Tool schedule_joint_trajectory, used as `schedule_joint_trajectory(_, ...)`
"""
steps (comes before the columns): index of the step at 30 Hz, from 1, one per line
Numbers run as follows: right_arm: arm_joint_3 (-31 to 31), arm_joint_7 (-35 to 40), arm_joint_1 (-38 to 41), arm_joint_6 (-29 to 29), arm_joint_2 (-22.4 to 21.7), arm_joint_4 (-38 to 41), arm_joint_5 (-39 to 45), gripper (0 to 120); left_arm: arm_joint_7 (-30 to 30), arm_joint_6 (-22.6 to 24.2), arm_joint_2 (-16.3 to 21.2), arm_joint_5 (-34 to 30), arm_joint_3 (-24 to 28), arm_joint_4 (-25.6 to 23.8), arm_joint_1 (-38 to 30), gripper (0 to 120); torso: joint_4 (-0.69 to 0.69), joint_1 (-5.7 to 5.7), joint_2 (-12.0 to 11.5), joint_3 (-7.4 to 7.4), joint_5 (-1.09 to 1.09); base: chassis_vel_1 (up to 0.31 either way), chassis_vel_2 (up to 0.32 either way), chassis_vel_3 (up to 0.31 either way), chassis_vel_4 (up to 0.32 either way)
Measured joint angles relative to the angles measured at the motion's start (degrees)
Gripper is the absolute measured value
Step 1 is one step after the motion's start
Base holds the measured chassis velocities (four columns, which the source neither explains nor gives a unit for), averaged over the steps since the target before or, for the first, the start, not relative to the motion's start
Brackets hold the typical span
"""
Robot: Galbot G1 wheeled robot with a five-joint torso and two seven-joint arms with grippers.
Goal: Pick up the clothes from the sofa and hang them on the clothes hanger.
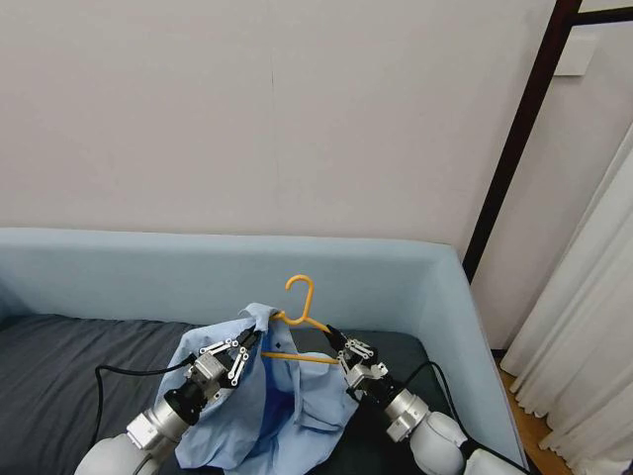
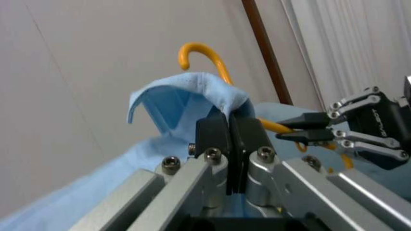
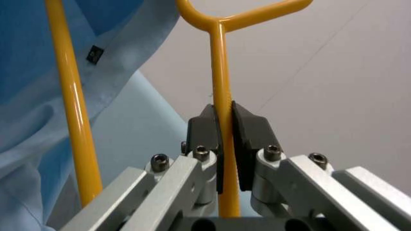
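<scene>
A light blue shirt (image 1: pixel 265 401) hangs partly over an orange hanger (image 1: pixel 301 298), held up above the sofa seat. My left gripper (image 1: pixel 249 346) is shut on the shirt's fabric near the collar (image 2: pixel 172 103), just below the hanger's hook (image 2: pixel 202 54). At the hanger's other shoulder, my right gripper (image 1: pixel 336 342) is shut on the orange wire. The right wrist view shows the rod (image 3: pixel 220 62) pinched between the pads (image 3: pixel 247 126), with shirt cloth (image 3: pixel 38 72) draped beside it. The right gripper (image 2: pixel 301 128) also shows in the left wrist view, holding the hanger.
The sofa has a light blue backrest (image 1: pixel 148 269) and side wall, with a dark grey seat (image 1: pixel 54 348) below. A dark pole (image 1: pixel 514 139) and white curtain (image 1: pixel 586 336) stand to the right. A bare wall is behind.
</scene>
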Motion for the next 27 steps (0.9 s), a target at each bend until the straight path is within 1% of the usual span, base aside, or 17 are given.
schedule_joint_trajectory(8, -1.10, 1.90, -0.35, -2.76, 0.29, 1.80, 5.29, 4, 1.29, -0.50, -0.87, 0.51, 0.30, -0.44, 0.84, 0, -0.01, 0.00, 0.00, 0.00, 0.00, 0.000, 0.000, 0.000, 0.000)
schedule_joint_trajectory(12, -1.50, 2.57, -0.83, -3.43, 0.33, 2.63, 6.62, 4, 1.16, -0.74, -1.09, 0.79, 0.60, -0.43, 0.85, 0, -0.01, 0.00, 0.00, 0.00, 0.00, 0.000, 0.000, 0.000, 0.000)
schedule_joint_trajectory(14, -1.56, 2.91, -1.07, -3.59, 0.46, 3.06, 6.69, 4, 0.41, -1.06, -1.22, 0.80, 0.90, -0.43, 0.84, 4, -0.01, 0.00, 0.00, 0.00, 0.00, 0.000, 0.000, 0.000, 0.000)
schedule_joint_trajectory(15, -1.56, 2.91, -1.07, -3.59, 0.46, 3.06, 6.69, 4, 0.41, -1.06, -1.22, 0.80, 0.90, -0.43, 0.84, 4, -0.01, 0.00, 0.00, 0.00, 0.00, 0.000, 0.000, 0.000, 0.000)
schedule_joint_trajectory(16, -1.58, 2.98, -1.12, -3.70, 0.50, 3.20, 6.50, 4, -0.10, -1.15, -1.28, 0.80, 1.04, -0.45, 0.83, 6, -0.01, 0.00, 0.00, 0.00, 0.00, 0.000, 0.000, 0.000, 0.000)
schedule_joint_trajectory(19, -1.60, 3.47, -0.82, -4.26, 0.73, 3.08, 5.26, 4, -1.95, -1.62, -1.75, 0.52, 1.52, -1.01, 1.09, 22, -0.02, 0.00, 0.00, 0.00, 0.01, 0.000, 0.000, 0.000, 0.000)
schedule_joint_trajectory(20, -1.59, 3.79, -0.40, -4.48, 0.87, 2.71, 5.20, 4, -2.59, -1.83, -1.85, 0.52, 1.60, -1.29, 1.35, 25, -0.02, 0.00, 0.00, 0.00, 0.00, 0.000, 0.000, 0.000, 0.000)
schedule_joint_trajectory(21, -1.59, 3.79, -0.40, -4.48, 0.87, 2.71, 5.20, 4, -2.59, -1.83, -1.85, 0.52, 1.60, -1.29, 1.35, 25, -0.02, 0.00, 0.00, 0.00, 0.00, 0.000, 0.000, 0.000, 0.000)
schedule_joint_trajectory(23, -1.55, 4.48, 0.78, -5.27, 1.13, 2.22, 5.74, 4, -4.43, -2.12, -1.89, 0.55, 1.67, -2.17, 2.13, 35, 0.00, 0.00, 0.00, 0.00, 0.01, 0.000, 0.000, 0.000, 0.000)
schedule_joint_trajectory(26, -1.32, 4.88, 2.50, -6.12, 1.28, 2.57, 7.07, 4, -5.43, -2.54, -1.09, 0.58, 1.11, -3.20, 3.33, 48, 0.00, 0.00, 0.00, 0.00, 0.00, 0.000, 0.000, 0.000, 0.000)
schedule_joint_trajectory(27, -1.32, 4.88, 2.50, -6.12, 1.28, 2.57, 7.07, 4, -5.43, -2.54, -1.09, 0.58, 1.11, -3.20, 3.33, 48, 0.00, 0.00, 0.00, 0.00, 0.00, 0.000, 0.000, 0.000, 0.000)
